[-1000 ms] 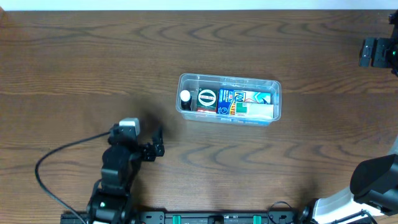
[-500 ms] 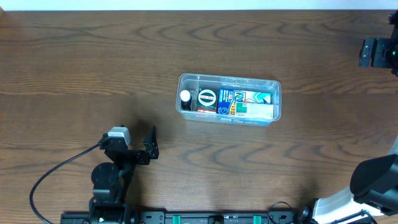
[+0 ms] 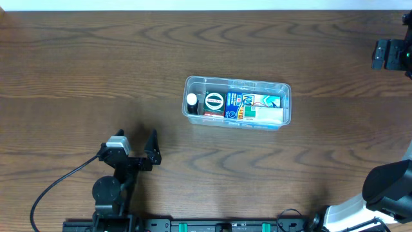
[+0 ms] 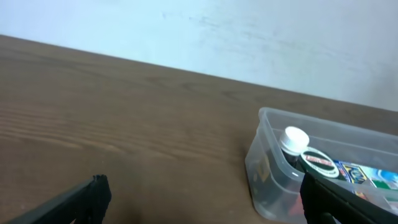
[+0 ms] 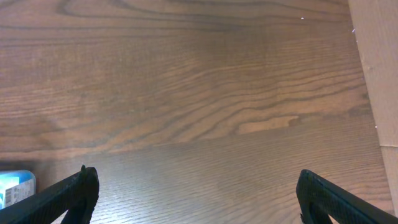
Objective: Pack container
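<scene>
Wooden table (image 3: 77, 64) carries the container (image 3: 237, 103), whole only overhead, perhaps a white-capped bottle (image 4: 295, 140) inside; left gripper (image 4: 202, 193) and right gripper (image 5: 194, 186) gape wide, empty.

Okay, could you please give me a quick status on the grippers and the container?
Left gripper open, empty. Right gripper open, empty. Container holds items, neither gripper touching it. Nothing in the way.

A brown wood table (image 3: 77, 64) (strong grain) meets a white wall (image 4: 249, 31).
</scene>
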`<state>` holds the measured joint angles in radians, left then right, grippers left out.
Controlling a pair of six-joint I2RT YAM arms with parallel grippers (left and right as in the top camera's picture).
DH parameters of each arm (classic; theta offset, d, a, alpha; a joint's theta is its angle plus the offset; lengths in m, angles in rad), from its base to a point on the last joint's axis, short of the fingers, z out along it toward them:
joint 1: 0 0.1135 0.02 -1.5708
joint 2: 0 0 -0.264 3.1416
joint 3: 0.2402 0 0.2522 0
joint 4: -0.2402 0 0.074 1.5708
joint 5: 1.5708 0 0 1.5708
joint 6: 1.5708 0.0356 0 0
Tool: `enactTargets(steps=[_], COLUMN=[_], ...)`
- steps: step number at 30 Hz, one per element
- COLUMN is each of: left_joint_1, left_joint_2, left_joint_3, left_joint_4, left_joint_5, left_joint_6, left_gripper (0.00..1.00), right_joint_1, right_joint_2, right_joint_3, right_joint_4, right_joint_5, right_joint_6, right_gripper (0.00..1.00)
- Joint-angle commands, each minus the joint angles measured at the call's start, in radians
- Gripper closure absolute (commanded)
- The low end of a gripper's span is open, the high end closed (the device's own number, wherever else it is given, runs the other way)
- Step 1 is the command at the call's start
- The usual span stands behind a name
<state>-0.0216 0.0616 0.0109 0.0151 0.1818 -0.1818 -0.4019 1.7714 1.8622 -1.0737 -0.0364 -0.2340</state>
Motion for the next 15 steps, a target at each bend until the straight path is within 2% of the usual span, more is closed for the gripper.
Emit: enactTargets(steps=[1,7,15], left_joint_1=[0.006,0.006,0.006], left_joint_2=[-0.024,-0.060,-0.060], left_joint_3=[-0.007,-0.007,-0.007], left_joint_4=[0.001,-0.072,-0.074], left_joint_5=[0.008,-0.017,-0.027], left_joint_6=[0.023,0.063,0.078], left_gripper=[0.02,0.02,0.02], right_joint_1=[-0.005,-0.005,-0.005], right_joint_2=[-0.003,-0.003,-0.003], right_joint_3=[-0.001,-0.001,-0.001], right_joint_4=[0.000,0.000,0.000], right_joint_5=[-0.001,-0.001,-0.001], right_joint_6=[0.012,0.012,0.012], right_gripper=[0.01,0.01,0.01])
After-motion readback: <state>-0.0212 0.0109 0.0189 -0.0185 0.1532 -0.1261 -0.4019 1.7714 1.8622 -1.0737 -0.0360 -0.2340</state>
